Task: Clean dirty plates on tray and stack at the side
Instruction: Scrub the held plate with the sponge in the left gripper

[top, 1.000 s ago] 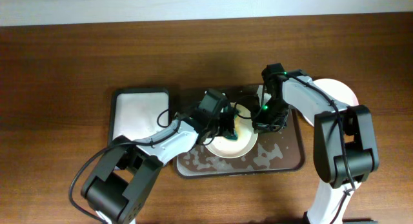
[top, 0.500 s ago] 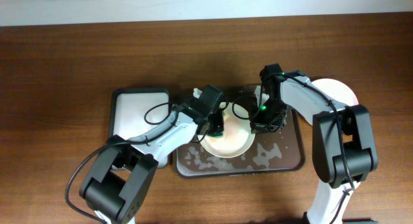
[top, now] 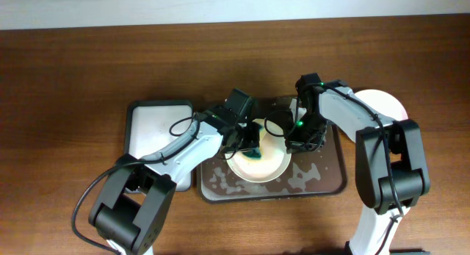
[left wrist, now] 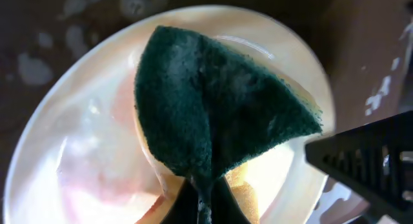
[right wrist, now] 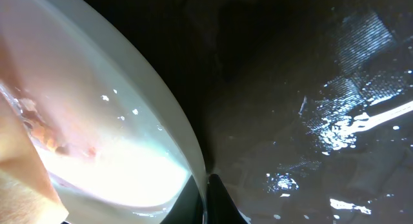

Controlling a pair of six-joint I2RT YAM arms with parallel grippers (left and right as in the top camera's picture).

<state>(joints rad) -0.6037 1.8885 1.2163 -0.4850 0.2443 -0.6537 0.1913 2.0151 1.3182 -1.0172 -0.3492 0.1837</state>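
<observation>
A cream plate (top: 266, 167) lies on the dark wet tray (top: 323, 180). My left gripper (top: 250, 146) is shut on a green and yellow sponge (left wrist: 219, 104), pressing it onto the plate (left wrist: 84, 159), which shows a faint pink smear. My right gripper (top: 296, 141) is shut on the plate's right rim (right wrist: 174, 130), holding it in place over the tray (right wrist: 310, 88). Another white plate (top: 385, 104) lies on the table right of the tray, partly hidden by my right arm.
A smaller white rectangular tray with a dark rim (top: 156, 130) stands left of the dark tray. Soap suds spot the dark tray's front part (top: 308, 174). Bare wooden table (top: 73, 78) surrounds both trays.
My left gripper has moved the sponge from the plate's middle to its left part, then slightly back toward the middle. The right gripper has stayed on the rim.
</observation>
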